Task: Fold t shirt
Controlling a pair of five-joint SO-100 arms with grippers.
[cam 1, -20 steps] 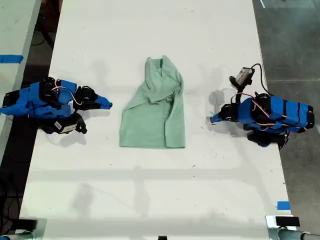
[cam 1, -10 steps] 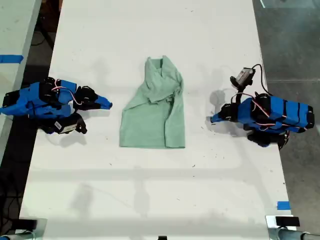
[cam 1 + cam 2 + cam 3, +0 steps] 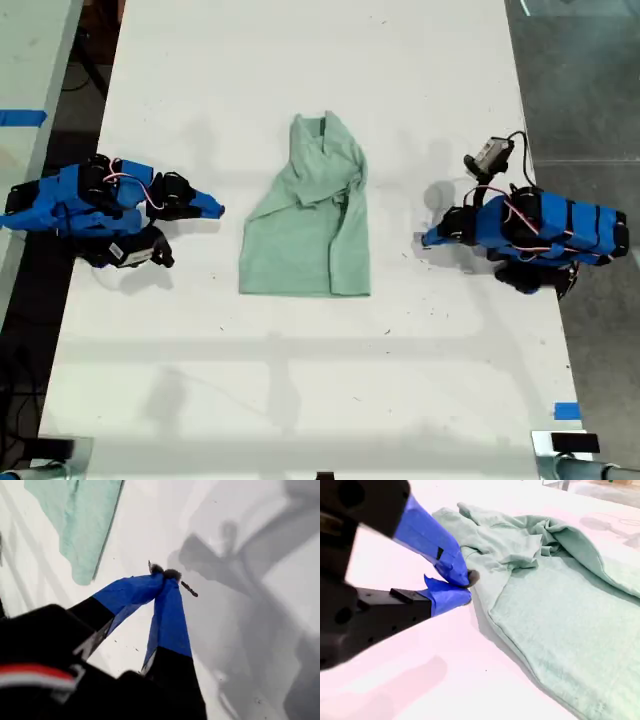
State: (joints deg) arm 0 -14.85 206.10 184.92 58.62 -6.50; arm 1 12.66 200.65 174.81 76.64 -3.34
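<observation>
One pale mint-green t shirt (image 3: 310, 215), partly folded, lying mid-table (image 3: 300, 380) between two blue arms; my first gripper (image 3: 164, 574), apparently the one at the exterior view's right, fingertips pinched together on nothing; my second gripper (image 3: 466, 586), tips nearly touching, just beside the cloth.

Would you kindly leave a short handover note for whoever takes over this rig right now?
My first tool: shut, empty, over bare table, clear of the t shirt.
My second tool: shut, empty, close beside the shirt's edge, not gripping it.
The t shirt lies mid-table and looks folded in lengthwise, its neck end bunched.
Left: smooth the neck end and finish the fold.
</observation>
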